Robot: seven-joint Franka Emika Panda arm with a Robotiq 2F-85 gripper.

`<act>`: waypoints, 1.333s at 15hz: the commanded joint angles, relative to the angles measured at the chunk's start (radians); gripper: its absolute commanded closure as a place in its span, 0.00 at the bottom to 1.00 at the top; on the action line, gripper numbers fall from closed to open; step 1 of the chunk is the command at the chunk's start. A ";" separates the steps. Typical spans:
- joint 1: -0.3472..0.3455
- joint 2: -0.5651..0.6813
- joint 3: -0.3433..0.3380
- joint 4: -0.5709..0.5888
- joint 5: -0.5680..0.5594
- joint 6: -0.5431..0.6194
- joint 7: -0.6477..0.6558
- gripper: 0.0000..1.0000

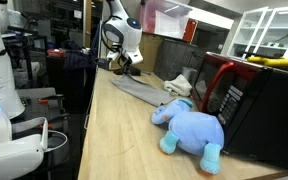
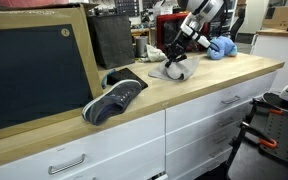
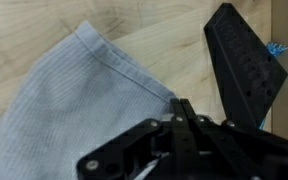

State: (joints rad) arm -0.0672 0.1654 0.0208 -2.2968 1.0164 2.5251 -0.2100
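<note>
- A blue plush elephant (image 1: 189, 128) and a microwave (image 1: 246, 100) crowd the counter near my gripper (image 1: 125, 62).
- Jaws closed over the grey cloth (image 3: 74, 100).
- They pinch it.

Overhead lights are hitting the wooden counter (image 1: 124, 135) evenly in both exterior views, leaving soft shadows on it. Wrist view's looking blurry, and the gripper (image 3: 206, 85) above the counter is showing near-black.
</note>
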 commanded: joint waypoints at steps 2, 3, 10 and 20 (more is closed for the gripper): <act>0.042 -0.040 0.026 0.010 0.059 -0.007 0.006 0.99; 0.051 -0.042 0.032 0.015 0.064 -0.005 0.010 0.99; 0.102 -0.017 0.052 0.087 0.055 0.019 0.111 0.99; 0.091 0.069 0.014 0.230 0.034 0.088 0.339 0.21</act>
State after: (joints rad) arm 0.0307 0.1946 0.0518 -2.1295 1.0491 2.5899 0.0587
